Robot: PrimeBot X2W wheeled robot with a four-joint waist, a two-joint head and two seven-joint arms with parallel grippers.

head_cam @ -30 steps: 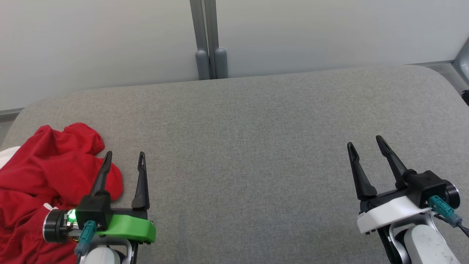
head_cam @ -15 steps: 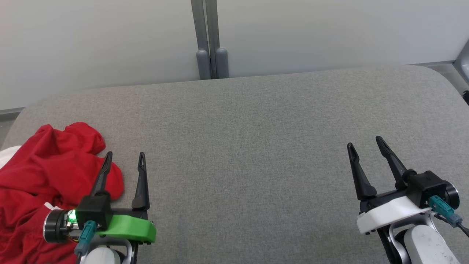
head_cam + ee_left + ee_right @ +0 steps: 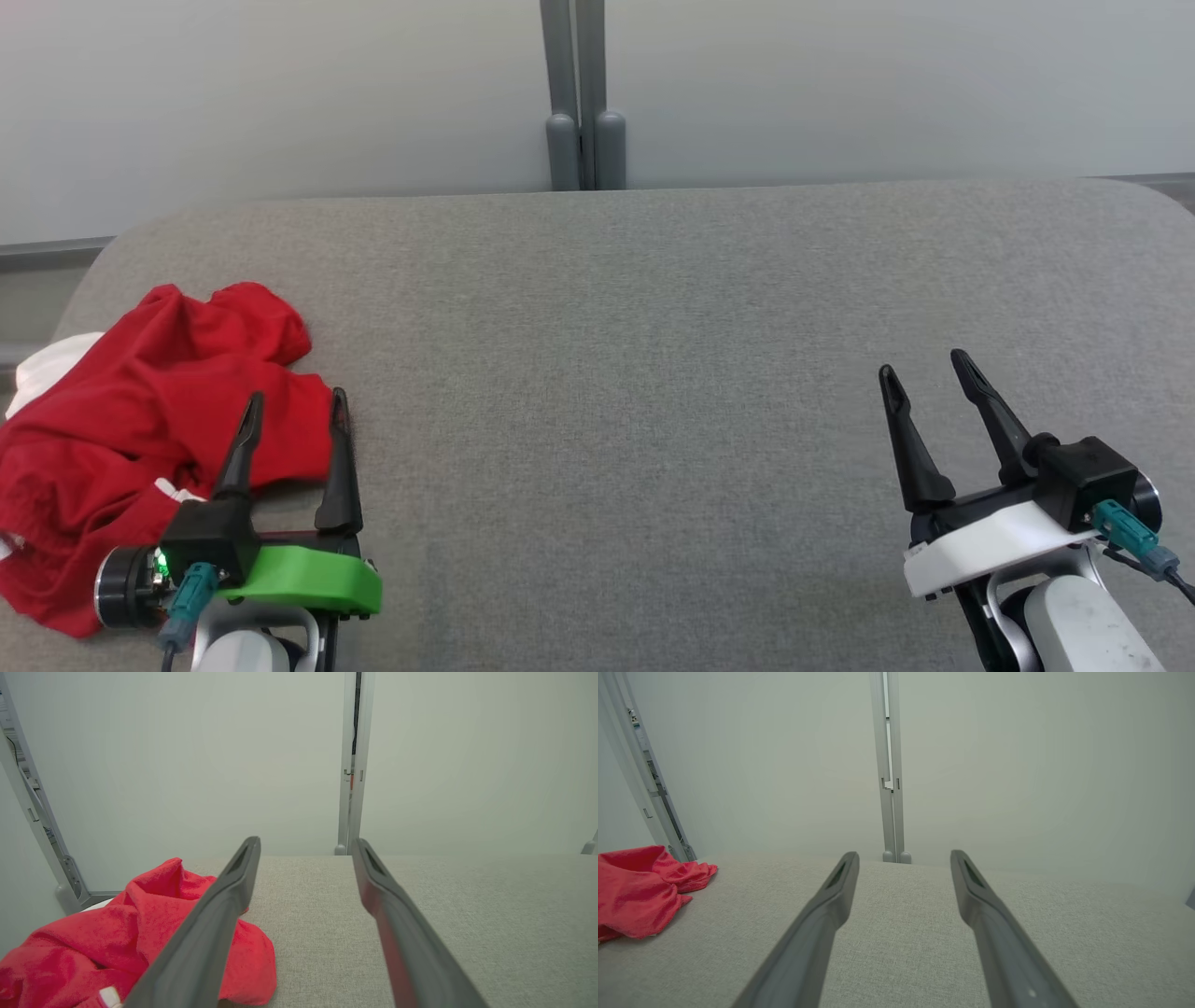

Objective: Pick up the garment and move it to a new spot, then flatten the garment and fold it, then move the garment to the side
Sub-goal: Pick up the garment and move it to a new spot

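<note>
The garment (image 3: 140, 401) is a crumpled red piece with a white part at its far left, heaped at the left end of the grey padded table (image 3: 607, 373). My left gripper (image 3: 295, 397) hovers open over the garment's right edge, with both fingers crossing the red cloth in the head view and nothing held. The left wrist view has the garment (image 3: 140, 933) low on the left, behind the left finger of my left gripper (image 3: 306, 847). My right gripper (image 3: 924, 362) stands open and empty at the table's right. The right wrist view places the garment (image 3: 640, 882) far off to the left of that gripper (image 3: 903, 856).
A pale wall with a grey vertical post (image 3: 579, 140) runs just behind the table's far edge. The table's rounded left corner (image 3: 103, 261) lies close to the garment. Bare grey fabric stretches between the two grippers.
The head camera has turned, shifting the whole picture to the right. My left gripper has moved left, so both fingers now lie over the garment's edge. The right gripper has hardly moved.
</note>
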